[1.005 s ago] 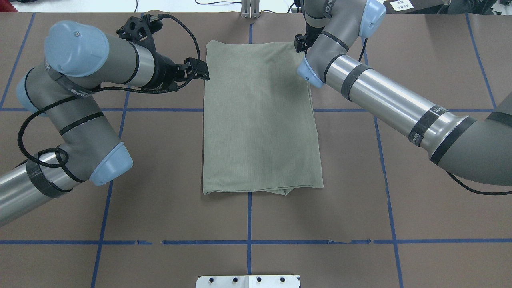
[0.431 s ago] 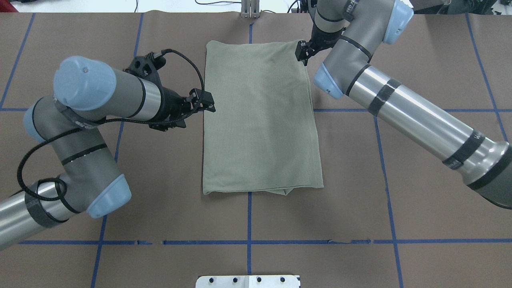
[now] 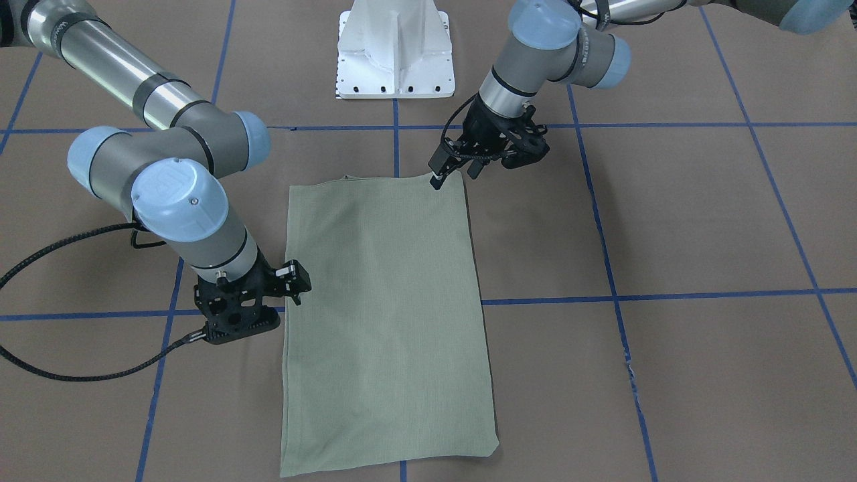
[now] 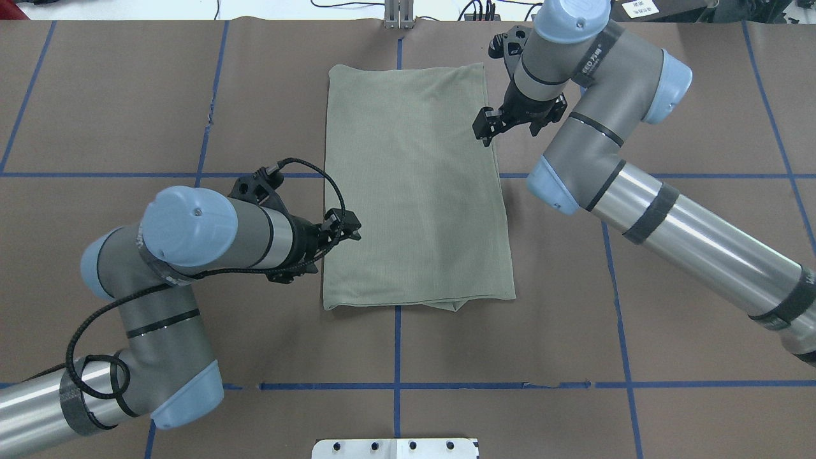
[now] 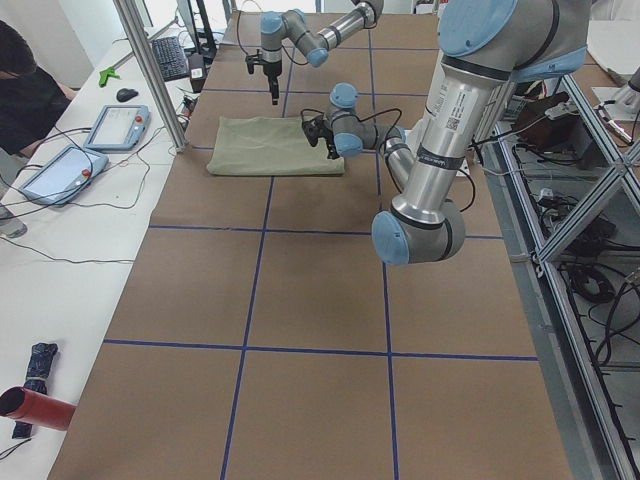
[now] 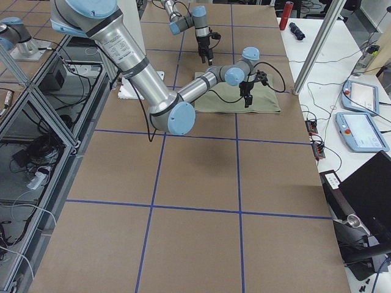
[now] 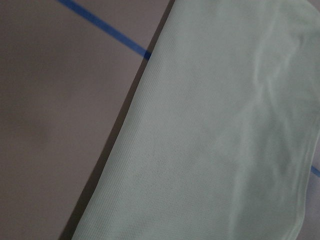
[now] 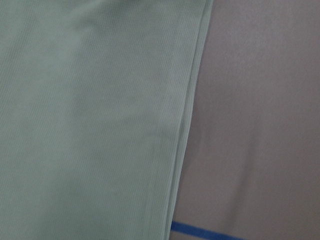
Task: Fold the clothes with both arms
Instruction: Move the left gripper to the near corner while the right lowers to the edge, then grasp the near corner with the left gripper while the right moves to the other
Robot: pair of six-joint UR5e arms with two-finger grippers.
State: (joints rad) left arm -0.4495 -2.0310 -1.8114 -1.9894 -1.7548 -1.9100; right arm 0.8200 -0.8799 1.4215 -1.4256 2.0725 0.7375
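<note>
Presently the shirt lies flat on the tabletop, folded into a long rectangle between the two arms. Left pincer hovers at one long edge near the robot's end, jaws apart, holding nothing. Right pincer hangs over the opposite edge, empty; its jaws are apart. Assessment: light, limp knit, layers liable to slide. Recommend pinching all layers at both corners of one short end

Jaw gap of right end effector wide; shirt cropped in wrist views.
</note>
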